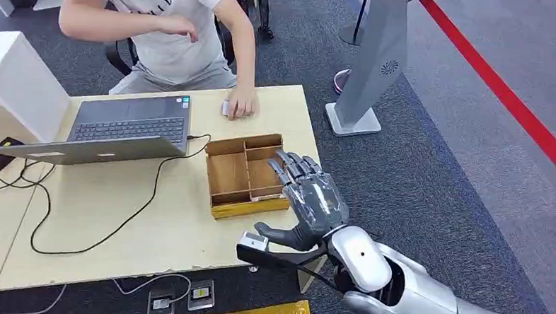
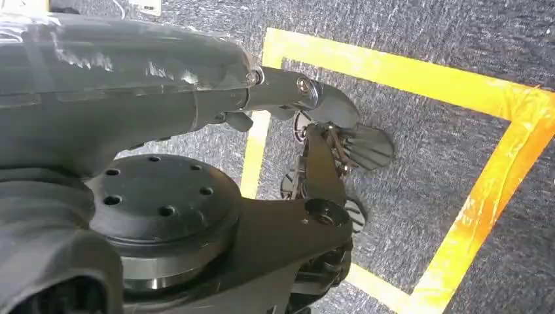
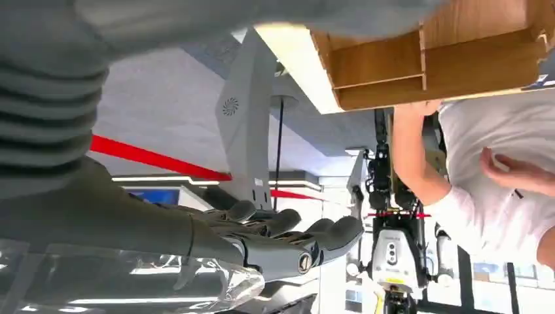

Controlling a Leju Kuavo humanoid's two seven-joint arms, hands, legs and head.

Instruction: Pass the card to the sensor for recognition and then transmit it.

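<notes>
A: Where is the right hand (image 1: 308, 201)?
B: Over the counter's (image 1: 116, 221) right edge, at the right side of the wooden divided tray (image 1: 242, 177). Its fingers (image 1: 292, 165) are stretched out and apart, with nothing in them; the right wrist view shows the same spread fingers.

A: And the card?
B: I cannot make out a card. A small grey-and-white box (image 1: 254, 242), the right wrist camera, sits on its black bracket, just beside the thumb.

A: The left hand?
B: Hard to tell; the left wrist view shows dark parts over carpet with yellow tape (image 2: 497, 190).

A: Anything else?
B: An open laptop (image 1: 113, 130) toward the far left, its cable trailing across the counter. A person (image 1: 167, 32) sits at the far edge, one hand on a mouse (image 1: 229, 109).
</notes>
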